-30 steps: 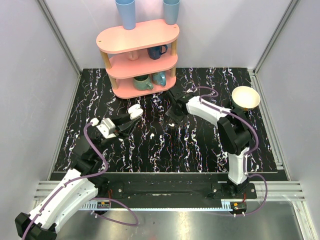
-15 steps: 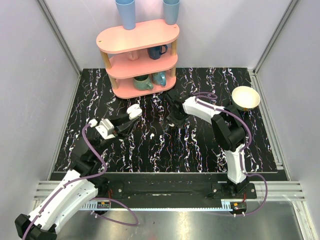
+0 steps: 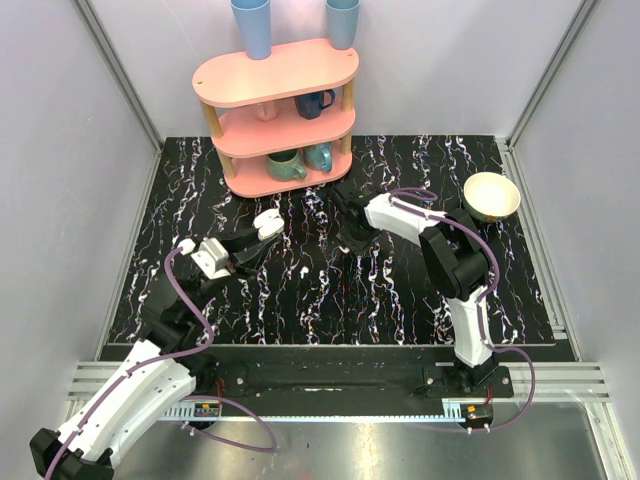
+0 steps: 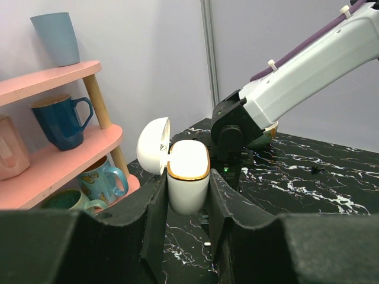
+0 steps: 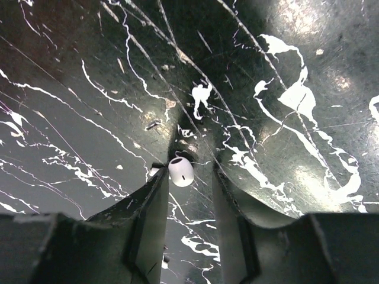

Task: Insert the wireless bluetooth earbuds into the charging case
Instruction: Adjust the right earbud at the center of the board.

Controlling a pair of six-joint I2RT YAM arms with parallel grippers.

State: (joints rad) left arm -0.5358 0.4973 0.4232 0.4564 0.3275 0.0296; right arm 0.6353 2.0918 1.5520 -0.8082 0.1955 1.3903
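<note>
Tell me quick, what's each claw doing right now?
Left claw: shut on the charging case.
Right claw: open, straddling one earbud, not gripping it.

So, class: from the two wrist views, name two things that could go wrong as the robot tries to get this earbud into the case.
1. The earbud lies off-centre between the fingers of the right gripper, close to one side. Closing may flick it across the glossy table.
2. The left gripper holds the open charging case only by its lower body, so pressing an earbud in might tip or shift it.
</note>
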